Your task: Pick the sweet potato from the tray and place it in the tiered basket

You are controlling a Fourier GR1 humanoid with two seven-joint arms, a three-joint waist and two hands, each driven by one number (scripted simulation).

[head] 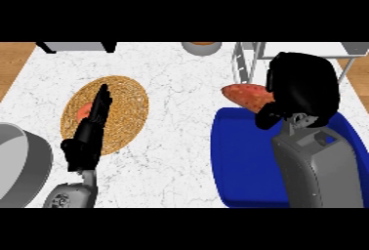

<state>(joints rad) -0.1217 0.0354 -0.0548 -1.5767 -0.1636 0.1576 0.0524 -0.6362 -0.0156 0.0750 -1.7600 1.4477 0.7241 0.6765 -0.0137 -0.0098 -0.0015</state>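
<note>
Sweet potato [245, 95] juts left from my right hand [302, 88], whose fingers curl round it, above the blue tray's [238, 161] far edge; the tiered basket [249, 61] stands just beyond.

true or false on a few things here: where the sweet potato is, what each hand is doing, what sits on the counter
1. The right hand is curled round the sweet potato. True.
2. The sweet potato lies flat in the blue tray. False: it is held above the tray's far edge.
3. The left hand holds the sweet potato. False: it is open over the woven mat.
4. The tiered basket's frame stands beyond the tray. True.
</note>
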